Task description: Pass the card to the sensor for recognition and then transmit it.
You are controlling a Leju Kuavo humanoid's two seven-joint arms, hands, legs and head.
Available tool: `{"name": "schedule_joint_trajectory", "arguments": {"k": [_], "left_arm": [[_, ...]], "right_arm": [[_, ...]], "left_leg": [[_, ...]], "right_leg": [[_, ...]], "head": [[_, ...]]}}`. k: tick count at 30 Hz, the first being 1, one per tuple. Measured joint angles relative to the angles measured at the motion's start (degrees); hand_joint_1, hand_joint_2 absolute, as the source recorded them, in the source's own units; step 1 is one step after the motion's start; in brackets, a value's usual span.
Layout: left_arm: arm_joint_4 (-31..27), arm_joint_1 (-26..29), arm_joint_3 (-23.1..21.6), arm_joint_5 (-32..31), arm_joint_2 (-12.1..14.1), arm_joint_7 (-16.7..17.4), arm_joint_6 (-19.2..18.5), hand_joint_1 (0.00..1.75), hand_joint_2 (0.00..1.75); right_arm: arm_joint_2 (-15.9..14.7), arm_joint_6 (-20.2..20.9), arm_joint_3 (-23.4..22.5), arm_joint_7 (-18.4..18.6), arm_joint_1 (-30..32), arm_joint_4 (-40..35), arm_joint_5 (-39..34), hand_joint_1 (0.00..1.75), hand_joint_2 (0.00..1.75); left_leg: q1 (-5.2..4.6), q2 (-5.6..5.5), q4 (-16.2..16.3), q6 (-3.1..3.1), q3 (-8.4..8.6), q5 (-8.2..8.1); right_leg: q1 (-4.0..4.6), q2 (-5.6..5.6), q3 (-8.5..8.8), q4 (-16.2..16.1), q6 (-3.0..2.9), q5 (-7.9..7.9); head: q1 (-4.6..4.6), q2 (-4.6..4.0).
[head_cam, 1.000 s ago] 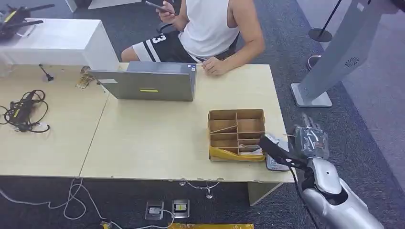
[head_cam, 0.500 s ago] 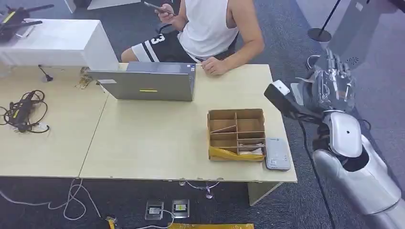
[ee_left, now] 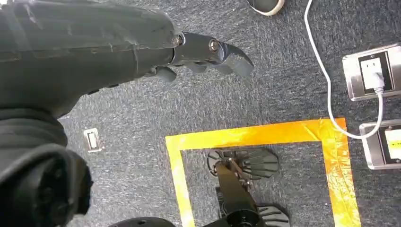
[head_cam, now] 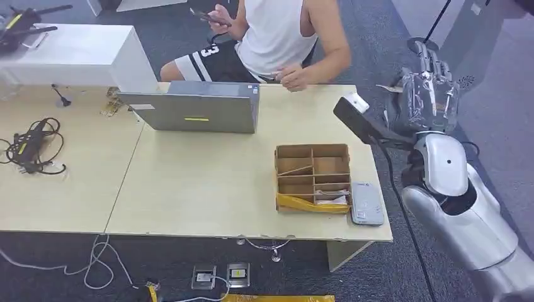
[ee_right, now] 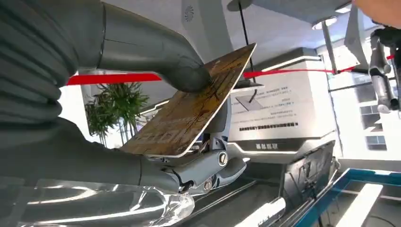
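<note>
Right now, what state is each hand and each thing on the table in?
right hand: raised beside the table, pinching the card
gold-brown card: held, tilted
left hand: hanging over the floor, holding nothing
brown cardboard divider box: open-topped
grey laptop: open
flat grey sensor: lying flat, uncovered

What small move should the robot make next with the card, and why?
Probably keep carrying the card toward the person at the table's far side. The right robot hand holds it raised beside the table, past the grey reader, so handing over seems next.
</note>
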Motion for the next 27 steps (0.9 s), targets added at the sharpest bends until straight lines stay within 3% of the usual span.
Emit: {"name": "schedule_joint_trajectory", "arguments": {"k": [4, 8, 12, 15, 20, 23, 27], "left_arm": [[0.0, -0.1, -0.4, -0.8, -0.2, 0.2, 0.0, 0.00, 0.00], [0.0, -0.9, -1.6, -2.6, -0.5, 1.8, 0.0, 0.00, 0.00], [-0.6, -2.8, -3.8, -5.6, -0.9, 4.7, 0.0, 0.00, 0.00], [-1.0, -3.8, -4.9, -7.2, -1.4, 5.7, 0.0, 0.00, 0.00], [-1.3, -4.4, -6.6, -10.5, -1.8, 9.6, 0.0, 0.00, 0.00], [-1.4, -5.9, -7.7, -11.8, -2.0, 11.1, 0.0, 0.00, 0.00], [-1.5, -6.2, -8.7, -12.7, -2.3, 11.5, 0.0, 0.00, 0.00]], "right_arm": [[0.4, 0.4, 0.8, -1.4, -0.8, 0.2, 0.0, 1.75, 1.75], [2.8, 0.4, 2.7, -4.7, -3.7, 2.1, 0.1, 1.75, 1.75], [11.1, -4.0, 8.1, -10.1, -10.2, 12.8, 0.0, 1.75, 1.75], [15.8, -6.1, 10.4, -12.2, -11.2, 19.8, 1.7, 1.75, 1.75], [22.4, -4.7, 15.2, -14.5, -14.8, 32.4, 11.0, 1.75, 1.75], [27.1, -6.2, 18.1, -14.8, -15.0, 42.2, 13.8, 1.75, 1.75], [30.2, -6.8, 19.4, -15.0, -15.6, 48.7, 14.8, 1.75, 1.75]], "left_leg": [[0.00, 0.00, 0.0, 0.00, -0.04, 0.00], [0.05, -0.02, 0.0, -0.02, -0.11, 0.02], [0.15, 0.20, 0.0, -0.21, -0.22, 0.15], [0.26, -0.19, 0.0, -0.26, -0.35, 0.26], [0.29, -0.10, 0.0, -0.27, -0.43, 0.26], [0.29, -0.16, 0.0, -0.28, -0.42, 0.26], [0.29, -0.13, 0.0, -0.27, -0.43, 0.26]], "right_leg": [[0.00, 0.00, -0.01, 0.0, 0.00, 0.00], [0.04, -0.03, -0.03, 0.0, 0.00, 0.01], [0.15, 0.11, -0.34, 0.1, -0.20, 0.14], [0.26, -0.23, -0.28, 0.1, -0.21, 0.14], [0.28, -0.10, -0.41, 0.1, -0.21, 0.14], [0.27, -0.17, -0.40, 0.1, -0.21, 0.14], [0.27, -0.12, -0.39, 0.1, -0.21, 0.14]], "head": [[0.00, 0.00], [0.02, 0.00], [-0.04, 0.00], [0.07, 0.00], [0.00, 0.00], [0.00, 0.00], [0.04, 0.00]]}}
